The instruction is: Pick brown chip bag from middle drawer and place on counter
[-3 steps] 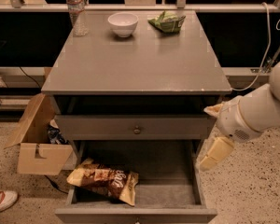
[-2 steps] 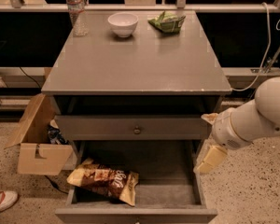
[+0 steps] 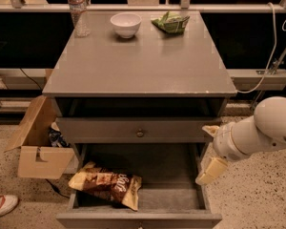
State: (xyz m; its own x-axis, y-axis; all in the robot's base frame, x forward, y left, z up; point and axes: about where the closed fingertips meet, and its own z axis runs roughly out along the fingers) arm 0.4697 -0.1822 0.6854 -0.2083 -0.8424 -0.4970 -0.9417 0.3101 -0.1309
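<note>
The gripper [image 3: 209,150] has sunk beside the middle drawer [image 3: 171,197], below the counter [image 3: 143,66].

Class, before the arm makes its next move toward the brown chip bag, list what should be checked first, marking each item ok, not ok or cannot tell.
1. Middle drawer pulled out: ok.
2. Brown chip bag lying exposed in the drawer's left part: ok.
3. Gripper above the bag: not ok, it hangs by the drawer's right wall.
4. Gripper open and empty: ok.
5. Free spot on the counter: ok; bottle, bowl and green bag sit along the back.
6. Bag free of the drawer's left wall: cannot tell.
</note>
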